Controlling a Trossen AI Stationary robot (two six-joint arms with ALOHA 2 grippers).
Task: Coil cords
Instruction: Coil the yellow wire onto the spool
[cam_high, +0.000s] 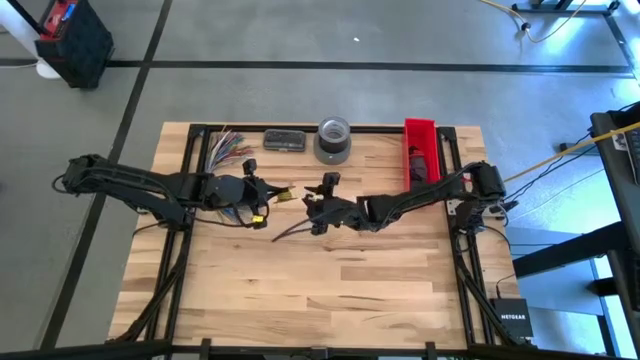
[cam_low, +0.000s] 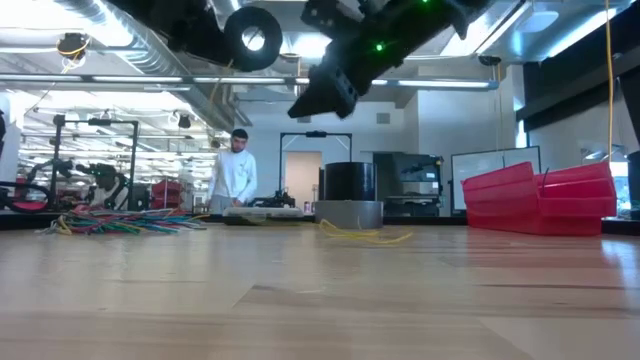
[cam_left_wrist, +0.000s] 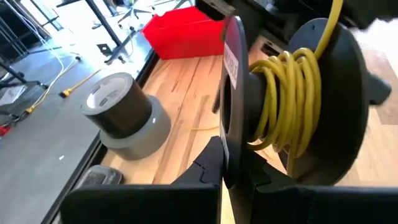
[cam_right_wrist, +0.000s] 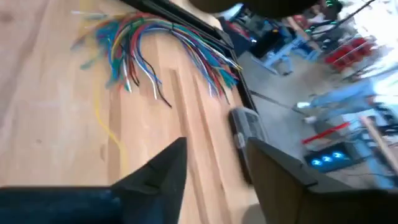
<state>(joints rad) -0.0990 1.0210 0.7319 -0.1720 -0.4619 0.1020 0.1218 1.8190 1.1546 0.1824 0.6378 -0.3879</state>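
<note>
A black spool (cam_left_wrist: 292, 99) with yellow cord (cam_left_wrist: 283, 99) wound on its core is lifted above the table; it also shows in the low view (cam_low: 253, 38). My left gripper (cam_high: 262, 192) is shut on it. More yellow cord (cam_low: 365, 236) lies slack on the table near the tape roll. A bundle of multicoloured wires (cam_high: 226, 146) lies on the table's far left; it also shows in the right wrist view (cam_right_wrist: 155, 43). My right gripper (cam_high: 318, 208) is open and empty at the table's middle, just right of the spool. My left gripper pinches the spool's near flange (cam_left_wrist: 233, 124) at its rim, one finger (cam_left_wrist: 208, 165) on each face. The spool is lifted clear of the table, its axis about level. A strand of yellow cord (cam_left_wrist: 333, 22) leads off the winding and out of the picture.
A grey tape roll (cam_high: 333, 140) and a flat black device (cam_high: 284, 140) stand at the far edge. A red bin (cam_high: 420, 150) sits at the far right. A dark cord (cam_high: 290, 230) hangs from my right arm. The near half of the wooden table (cam_high: 320, 290) is bare.
</note>
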